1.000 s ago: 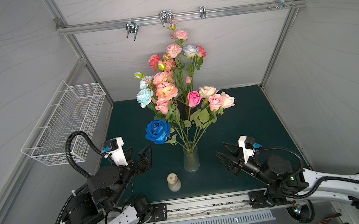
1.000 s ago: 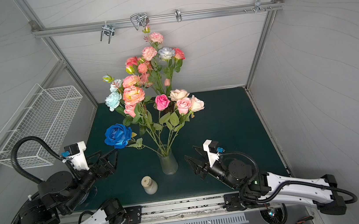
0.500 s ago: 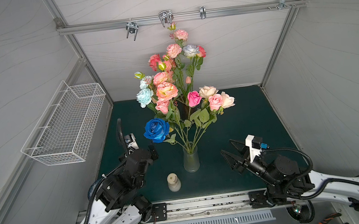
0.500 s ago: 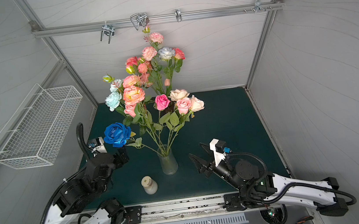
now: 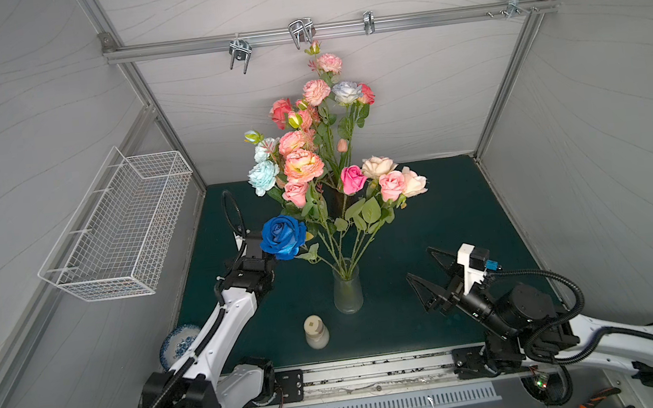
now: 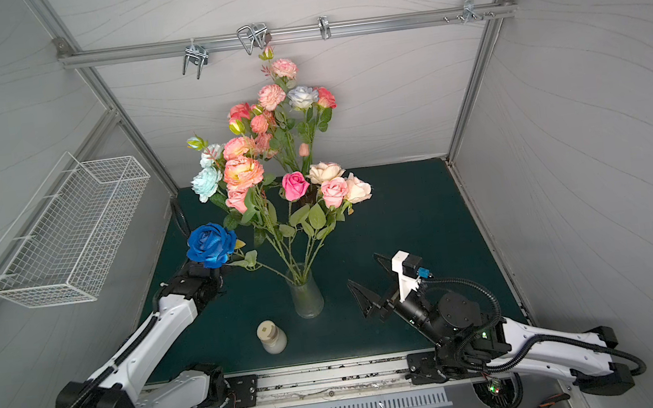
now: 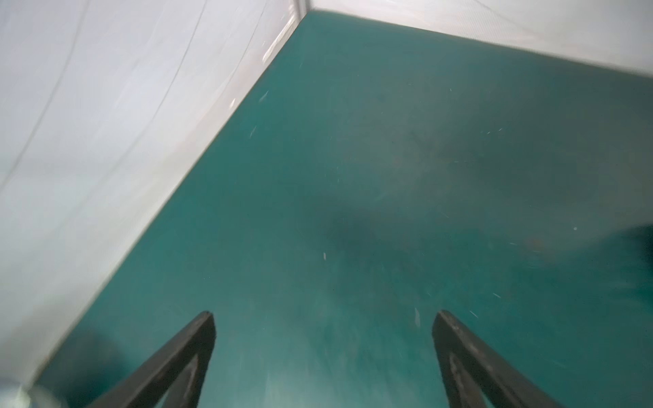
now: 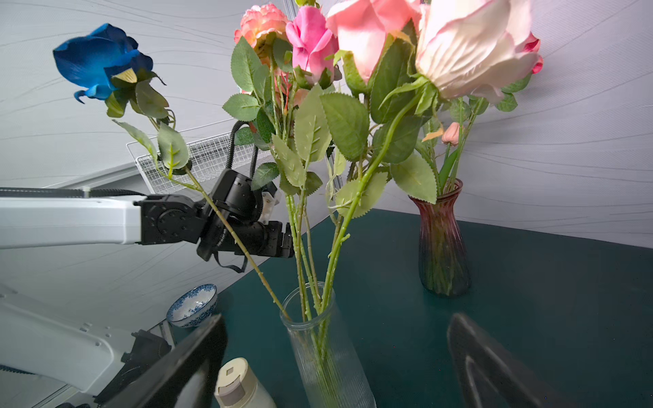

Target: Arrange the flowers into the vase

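Leaning far out of clear vase (image 5: 347,290), blue rose (image 5: 283,237) sits close by left arm (image 5: 240,303); left jaws and right jaws splayed, empty; snagged stem could tip vase.

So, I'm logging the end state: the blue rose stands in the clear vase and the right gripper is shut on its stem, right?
No. The blue rose does stand in the clear vase, but the right gripper is open, clear of the stem, as a top view shows.
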Tool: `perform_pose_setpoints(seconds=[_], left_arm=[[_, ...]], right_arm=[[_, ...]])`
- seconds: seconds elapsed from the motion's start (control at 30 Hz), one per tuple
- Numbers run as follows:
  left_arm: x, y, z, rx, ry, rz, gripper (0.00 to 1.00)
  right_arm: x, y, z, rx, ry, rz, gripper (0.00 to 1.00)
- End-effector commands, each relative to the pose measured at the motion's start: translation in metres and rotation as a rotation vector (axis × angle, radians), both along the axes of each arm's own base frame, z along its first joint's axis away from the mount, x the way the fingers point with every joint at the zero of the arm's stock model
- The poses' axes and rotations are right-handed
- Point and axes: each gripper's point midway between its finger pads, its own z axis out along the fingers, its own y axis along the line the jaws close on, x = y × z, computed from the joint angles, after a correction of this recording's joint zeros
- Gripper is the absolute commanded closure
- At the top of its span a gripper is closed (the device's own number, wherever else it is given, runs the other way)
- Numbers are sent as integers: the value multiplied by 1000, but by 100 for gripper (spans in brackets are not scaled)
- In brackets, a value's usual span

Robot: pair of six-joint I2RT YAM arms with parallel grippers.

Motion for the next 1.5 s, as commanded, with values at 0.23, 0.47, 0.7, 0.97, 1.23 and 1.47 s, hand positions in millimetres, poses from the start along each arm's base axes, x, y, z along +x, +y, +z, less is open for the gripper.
perform_pose_setpoints(seconds=[0.23, 0.47, 0.7, 0.97, 1.23, 1.47], left_arm=[[52, 37, -17, 41, -265, 42, 4], [62, 39, -34, 5, -284, 9, 5], [71, 31, -40, -23, -256, -59, 0], [75, 19, -43, -42, -248, -140, 0], [71, 12, -50, -55, -285, -193, 0], [70, 12, -48, -47, -303, -191, 0]], right_arm=[[9, -9, 5, -10, 0, -73, 1], [36, -23, 6, -49, 60, -283, 1], [91, -66, -15, -71, 308, -525, 1], [166, -137, -65, -15, 498, -738, 1], [232, -169, -124, -338, 299, -867, 1], [263, -174, -196, -496, 313, -823, 1]])
